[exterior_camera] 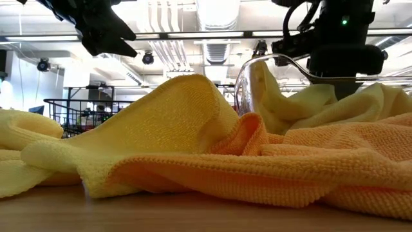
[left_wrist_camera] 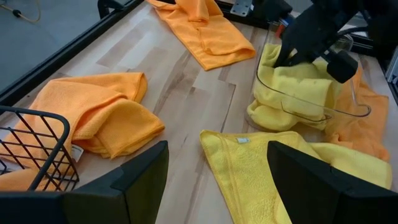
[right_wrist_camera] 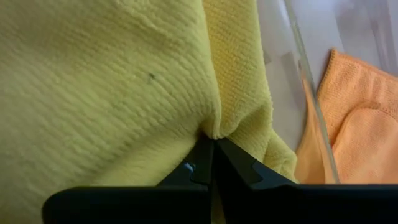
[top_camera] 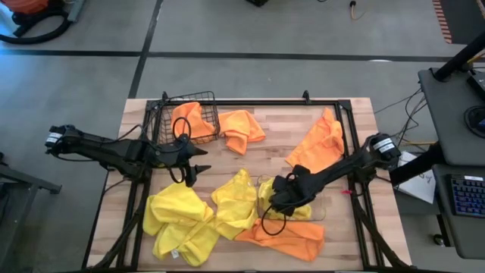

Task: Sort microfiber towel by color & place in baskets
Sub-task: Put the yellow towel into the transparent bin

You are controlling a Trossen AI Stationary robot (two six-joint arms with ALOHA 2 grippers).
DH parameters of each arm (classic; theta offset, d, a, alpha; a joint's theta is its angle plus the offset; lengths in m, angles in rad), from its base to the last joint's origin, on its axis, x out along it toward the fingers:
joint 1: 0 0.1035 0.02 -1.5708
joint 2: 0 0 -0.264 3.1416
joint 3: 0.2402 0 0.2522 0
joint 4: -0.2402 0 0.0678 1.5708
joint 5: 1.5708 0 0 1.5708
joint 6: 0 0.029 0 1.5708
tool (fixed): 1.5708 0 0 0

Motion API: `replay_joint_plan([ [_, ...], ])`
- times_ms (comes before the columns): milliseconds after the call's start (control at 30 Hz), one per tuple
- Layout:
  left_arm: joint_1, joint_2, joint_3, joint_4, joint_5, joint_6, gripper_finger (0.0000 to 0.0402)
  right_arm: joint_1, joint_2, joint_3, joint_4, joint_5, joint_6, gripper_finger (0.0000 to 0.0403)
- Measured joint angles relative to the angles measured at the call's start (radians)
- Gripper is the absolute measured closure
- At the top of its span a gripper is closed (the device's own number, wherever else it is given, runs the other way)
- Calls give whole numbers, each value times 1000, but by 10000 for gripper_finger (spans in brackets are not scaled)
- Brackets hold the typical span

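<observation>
With a yellow towel (right_wrist_camera: 124, 74) pinched between the closed fingers of the right gripper (top_camera: 282, 199) inside the clear bin (left_wrist_camera: 323, 112) near the table's front edge, it should be released fully inside, while the open left gripper (top_camera: 198, 168) is held by the wire basket (top_camera: 182, 117).

A robotics lab or workshop is being suggested by the bare grey concrete floor (top_camera: 303, 30) marked with dark lines, the exposed ceiling pipes and ducts (exterior_camera: 193, 19) being lit overhead, the keyboard (top_camera: 464, 199) at the right, and the black-framed wooden table (top_camera: 280, 148).
</observation>
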Motion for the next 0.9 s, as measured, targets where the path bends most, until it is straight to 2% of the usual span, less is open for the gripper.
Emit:
replay_joint_plan([
  [267,0,0,0,0,0,-2,146,-1,-29,6,-12,-2,-9,393],
  [400,0,0,0,9,0,7,146,1,-75,17,-11,-8,-8,377],
  [533,0,16,0,41,0,23,146,0,-116,23,-11,-33,-10,337],
  [667,1,76,0,156,13,101,146,0,-139,23,-17,-75,-41,286],
  [767,16,136,10,239,55,194,146,0,-155,31,-21,-115,-76,252],
  [900,56,213,84,248,116,299,146,0,-189,46,-27,-158,-140,216],
])
